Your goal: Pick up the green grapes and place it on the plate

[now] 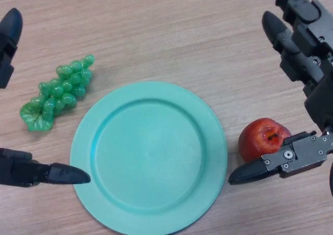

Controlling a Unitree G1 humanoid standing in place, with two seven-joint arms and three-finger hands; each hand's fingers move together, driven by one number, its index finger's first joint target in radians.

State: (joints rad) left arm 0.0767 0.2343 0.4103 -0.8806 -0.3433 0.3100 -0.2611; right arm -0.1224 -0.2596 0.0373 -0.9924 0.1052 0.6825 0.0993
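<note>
A bunch of green grapes [60, 91] lies on the wooden table, just left of the teal plate [149, 153], which has nothing on it. My left hand [31, 172] comes in at the left edge, open, with one finger pointing right near the plate's lower left rim and another finger at the upper left edge. The grapes lie well below these fingers, untouched. My right hand [302, 53] is open at the right side, its fingers spread well above the apple without touching it.
A red apple [263, 138] sits just right of the plate, well below the thumb and fingers of my right hand. Bare wooden table stretches above the plate.
</note>
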